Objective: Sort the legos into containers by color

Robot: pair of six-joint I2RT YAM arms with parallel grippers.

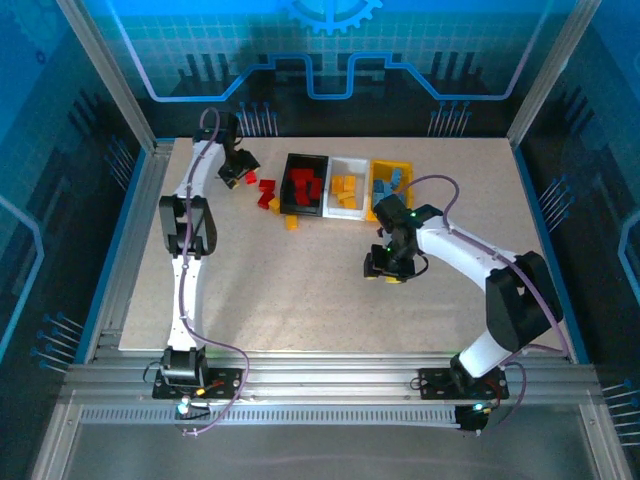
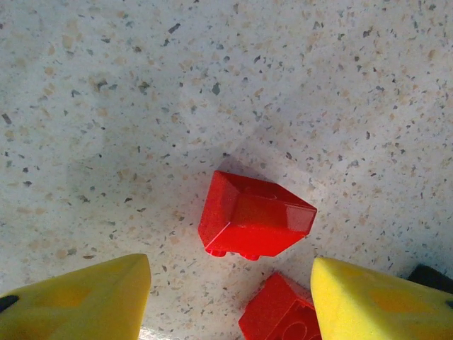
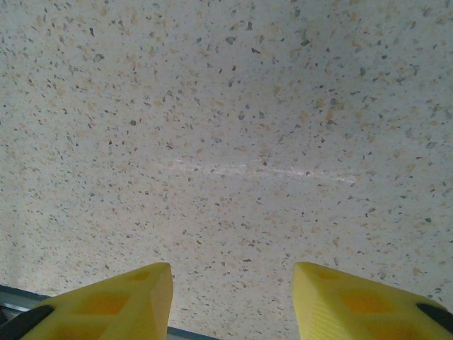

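We judge the small red plastic sloped brick (image 2: 255, 216) to be light, rigid and glossy. It should neither bend nor break, but its slanted face could let a finger slide off. We would take hold low across its two upright flat sides rather than on the slope.

It lies on the speckled bench (image 2: 141, 106), with a second red studded brick (image 2: 279, 315) just beside it, nearer the wrist. In the overhead view these loose red bricks sit just left of the black rectangular plastic bin (image 1: 305, 157), which holds red bricks. Next along are the white bin (image 1: 350, 160) with orange-yellow bricks and the yellow bin (image 1: 392, 163) with blue ones.

The left end effector (image 2: 231, 273) hovers over the sloped brick. Its yellow fingers (image 2: 78, 301) are spread wider than the brick and touch nothing that we can see. The right end effector (image 3: 232, 276) hangs over bare bench in front of the bins, its fingers parted with nothing between them.
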